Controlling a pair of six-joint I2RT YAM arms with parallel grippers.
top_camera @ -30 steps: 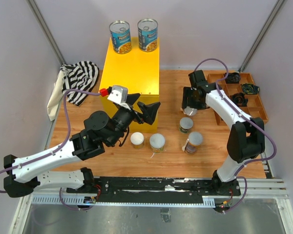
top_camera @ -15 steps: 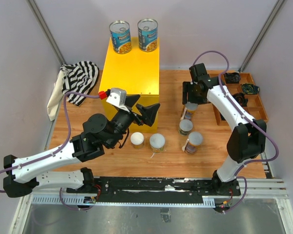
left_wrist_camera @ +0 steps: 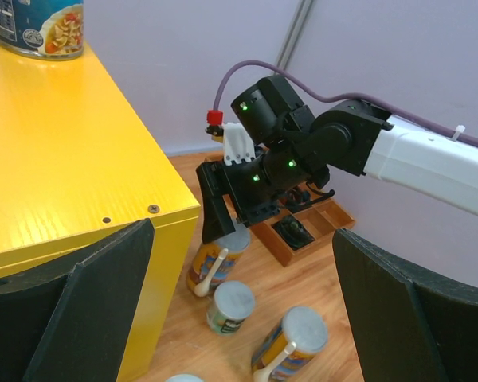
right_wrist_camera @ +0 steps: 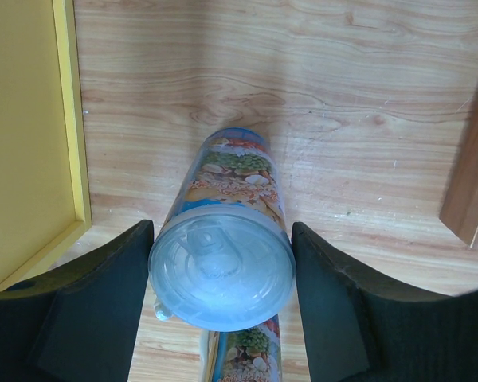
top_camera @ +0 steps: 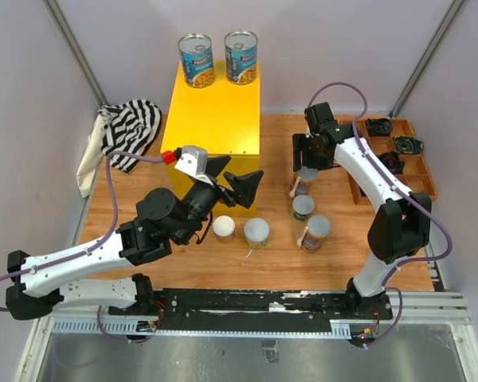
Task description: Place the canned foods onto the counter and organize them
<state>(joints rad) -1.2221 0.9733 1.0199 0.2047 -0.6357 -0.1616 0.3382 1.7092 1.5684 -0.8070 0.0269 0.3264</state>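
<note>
Now right gripper [right_wrist_camera: 221, 274] is clamping a tall can [right_wrist_camera: 231, 171] between yellow surface [right_wrist_camera: 24, 119] and wooden tray [right_wrist_camera: 472, 175]; left gripper [top_camera: 240, 167] is gaping wide, empty.

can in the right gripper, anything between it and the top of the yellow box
Nothing visible blocks it. The can sits in the right gripper beside the yellow box, whose near top is bare; two cans stand only at its far edge. The left gripper hangs open by the front corner.
</note>
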